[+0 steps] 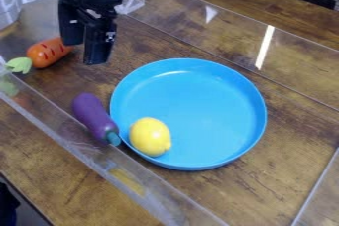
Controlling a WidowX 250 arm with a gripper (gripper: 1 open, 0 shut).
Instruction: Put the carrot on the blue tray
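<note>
The orange carrot (50,52) lies on the wooden table at the left, its pale green leafy tip (18,65) pointing left. My black gripper (81,40) hangs just to the carrot's right, partly in front of it, jaws open with nothing between them. The large round blue tray (199,106) sits in the middle of the table, to the right of and below the gripper.
A yellow lemon (150,136) rests on the tray's lower left rim. A purple eggplant (93,116) lies just left of the tray. A clear plastic wall (79,161) runs along the table's front left edge.
</note>
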